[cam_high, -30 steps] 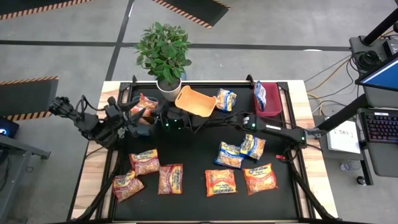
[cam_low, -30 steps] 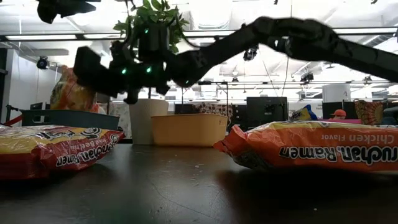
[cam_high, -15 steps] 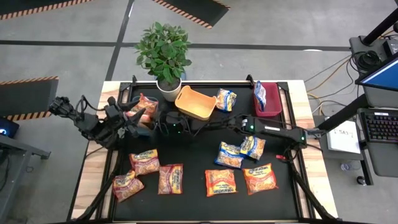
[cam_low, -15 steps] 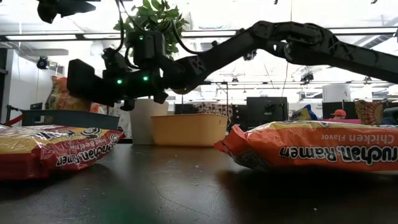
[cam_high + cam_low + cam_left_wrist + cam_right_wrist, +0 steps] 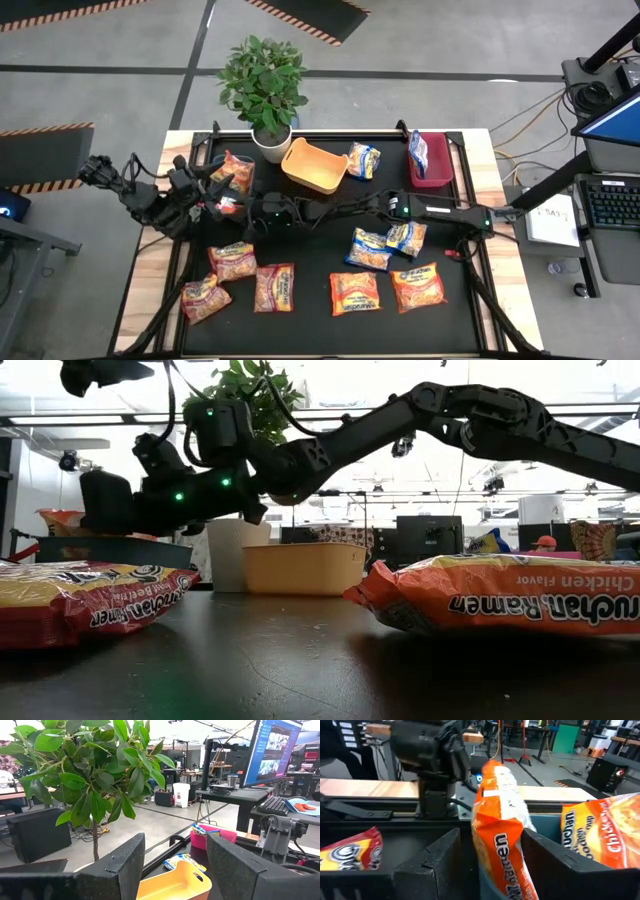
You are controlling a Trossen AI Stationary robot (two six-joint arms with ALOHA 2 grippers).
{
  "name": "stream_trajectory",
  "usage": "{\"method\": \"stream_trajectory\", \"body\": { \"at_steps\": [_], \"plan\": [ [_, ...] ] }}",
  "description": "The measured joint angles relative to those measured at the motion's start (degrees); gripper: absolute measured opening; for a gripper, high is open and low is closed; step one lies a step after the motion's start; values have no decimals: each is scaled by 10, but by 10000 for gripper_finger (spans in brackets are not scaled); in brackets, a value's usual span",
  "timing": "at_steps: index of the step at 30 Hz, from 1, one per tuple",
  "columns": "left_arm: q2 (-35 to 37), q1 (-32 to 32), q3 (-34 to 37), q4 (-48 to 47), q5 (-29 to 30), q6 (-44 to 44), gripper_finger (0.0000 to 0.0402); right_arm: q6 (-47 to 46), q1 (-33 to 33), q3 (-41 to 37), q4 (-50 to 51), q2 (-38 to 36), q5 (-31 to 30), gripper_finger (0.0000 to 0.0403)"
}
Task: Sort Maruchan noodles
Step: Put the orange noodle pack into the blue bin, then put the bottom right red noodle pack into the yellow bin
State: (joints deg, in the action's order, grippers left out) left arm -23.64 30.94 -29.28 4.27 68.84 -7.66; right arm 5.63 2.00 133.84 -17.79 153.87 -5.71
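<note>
Here your right tool [image 5: 232,203] hangs over the teal bin [image 5: 216,162], fingers parted around an orange packet [image 5: 502,827] standing on edge, apparently a release for sorting. Your left tool [image 5: 172,870] waits open and empty. Other packets [image 5: 355,292] lie on the surface [image 5: 310,240].

Two dark, matte black jointed arms with boxy segments and black cables along the links. Small green lights near the right end effector [image 5: 243,208]. Flat, grainy black fingers [image 5: 120,865]; markings possibly present, unreadable.
</note>
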Motion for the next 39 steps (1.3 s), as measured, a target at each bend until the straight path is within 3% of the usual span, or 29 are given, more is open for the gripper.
{"method": "stream_trajectory", "body": {
  "at_steps": [9, 17, 24, 30, 39],
  "plan": [
    [-1, 0, 1, -1, 0, 0, 194, 29, -12, 0, 128, -56, -2, 199],
    [-9, 0, 1, -2, -7, 5, 194, 42, -23, 0, 395, -159, 2, 199],
    [-39, 0, 1, -1, -85, 26, 194, 30, -54, -18, 638, -216, 2, 199],
    [-92, 0, -2, 2, -125, 92, 194, 12, -102, -123, 627, -267, 1, 199],
    [-237, 11, -7, -2, -304, 288, 194, -55, -156, -334, 556, -381, 1, 199]
  ]
}}
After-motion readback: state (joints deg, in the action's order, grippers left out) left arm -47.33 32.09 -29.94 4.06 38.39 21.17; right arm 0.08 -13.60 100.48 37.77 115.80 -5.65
